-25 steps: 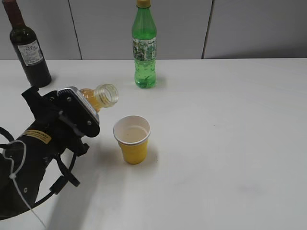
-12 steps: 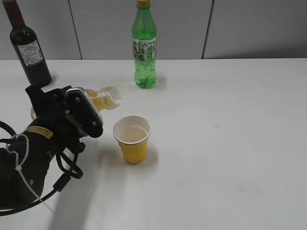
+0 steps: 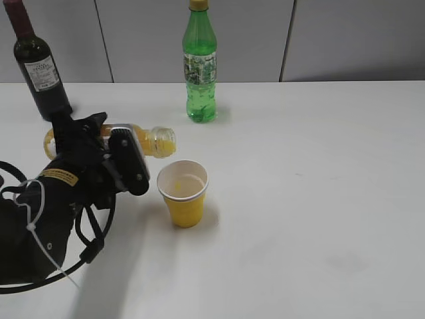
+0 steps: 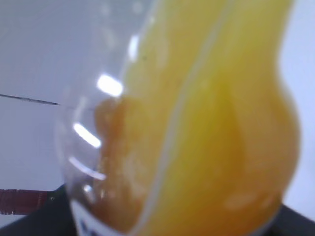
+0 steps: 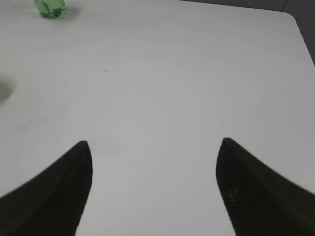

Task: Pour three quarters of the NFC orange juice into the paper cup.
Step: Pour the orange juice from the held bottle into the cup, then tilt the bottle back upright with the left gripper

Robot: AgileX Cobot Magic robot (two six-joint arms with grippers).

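My left gripper is shut on the NFC orange juice bottle, which lies nearly horizontal with its open neck just above the far-left rim of the yellow paper cup. No orange juice shows inside the cup. In the left wrist view the bottle fills the frame with orange liquid, and the jaws are hidden. My right gripper is open and empty over bare white table; it does not show in the exterior view.
A tall green soda bottle stands at the back centre, its base also in the right wrist view. A dark wine bottle stands at the back left, just behind my left arm. The white table spreads to the right.
My left gripper has tipped the juice bottle from slanting upward to about level, and its neck has come down to the cup's rim. Juice has yet to show in the cup.
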